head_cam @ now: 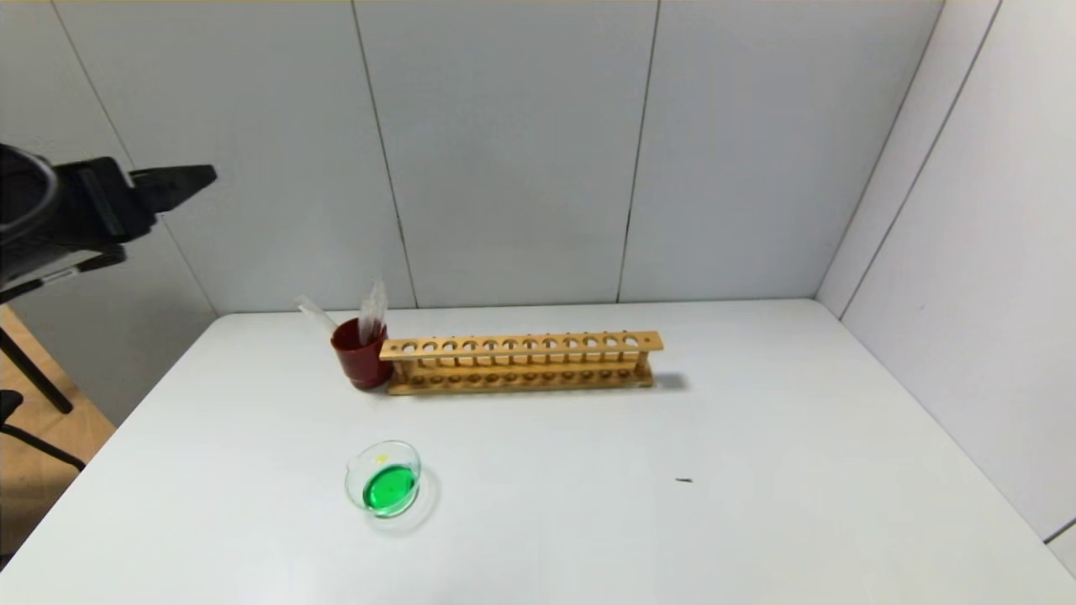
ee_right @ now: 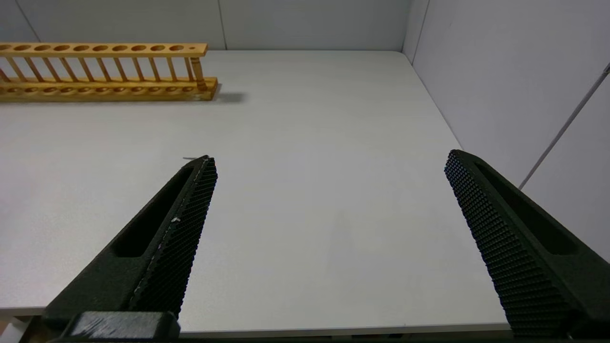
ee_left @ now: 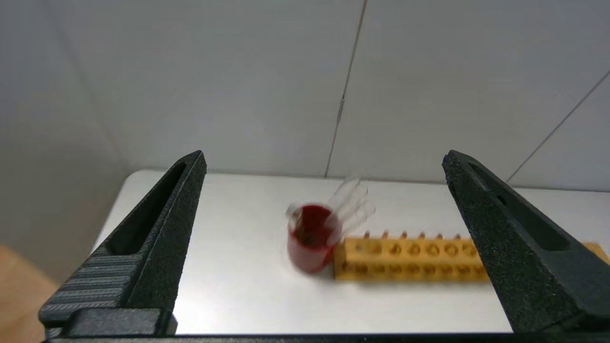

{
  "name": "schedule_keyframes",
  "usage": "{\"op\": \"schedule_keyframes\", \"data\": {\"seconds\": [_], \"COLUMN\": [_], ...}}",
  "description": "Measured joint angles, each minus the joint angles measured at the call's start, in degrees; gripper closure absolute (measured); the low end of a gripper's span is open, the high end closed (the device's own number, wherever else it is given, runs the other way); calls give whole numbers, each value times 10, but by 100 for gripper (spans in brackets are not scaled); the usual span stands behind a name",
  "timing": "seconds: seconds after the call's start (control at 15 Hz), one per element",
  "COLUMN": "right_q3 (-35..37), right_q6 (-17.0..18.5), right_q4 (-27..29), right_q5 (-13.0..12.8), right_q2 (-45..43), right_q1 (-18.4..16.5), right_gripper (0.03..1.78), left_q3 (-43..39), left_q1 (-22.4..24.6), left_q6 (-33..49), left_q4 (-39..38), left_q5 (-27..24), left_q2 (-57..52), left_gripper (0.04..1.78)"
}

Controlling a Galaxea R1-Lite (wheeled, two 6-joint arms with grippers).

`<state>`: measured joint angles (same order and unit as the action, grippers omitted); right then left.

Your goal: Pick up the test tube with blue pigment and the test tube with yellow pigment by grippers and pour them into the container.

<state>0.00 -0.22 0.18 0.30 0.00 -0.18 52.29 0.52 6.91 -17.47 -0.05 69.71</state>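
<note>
Left tool [ee_left: 324, 164] raised high off desk's [head_cam: 756, 470] left edge, fingers spread wide, nothing held. Right tool [ee_right: 329, 162] low over near right part of desk, fingers likewise wide apart, empty. Glass beaker [head_cam: 383, 479] on near-left desk, green liquid inside. Wooden rack [head_cam: 521, 363] mid-desk, all holes vacant. Red cup [head_cam: 360, 353] touching rack's left end; clear tubes [head_cam: 372, 311] lean inside it. Cannot tell blue or yellow tube apart among them.
</note>
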Motion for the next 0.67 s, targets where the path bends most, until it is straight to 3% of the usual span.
{"op": "schedule_keyframes", "data": {"seconds": [0.27,0.67], "right_q3": [0,0], "right_q6": [0,0], "right_q4": [0,0], "right_q5": [0,0], "right_q2": [0,0], "right_q1": [0,0], "right_gripper": [6,6], "left_q3": [-78,-174], "left_q1": [3,-1], "left_q6": [-6,-67], "left_q4": [101,248], "left_q5": [44,50], "left_q2": [-210,-553], "left_gripper": [7,7]}}
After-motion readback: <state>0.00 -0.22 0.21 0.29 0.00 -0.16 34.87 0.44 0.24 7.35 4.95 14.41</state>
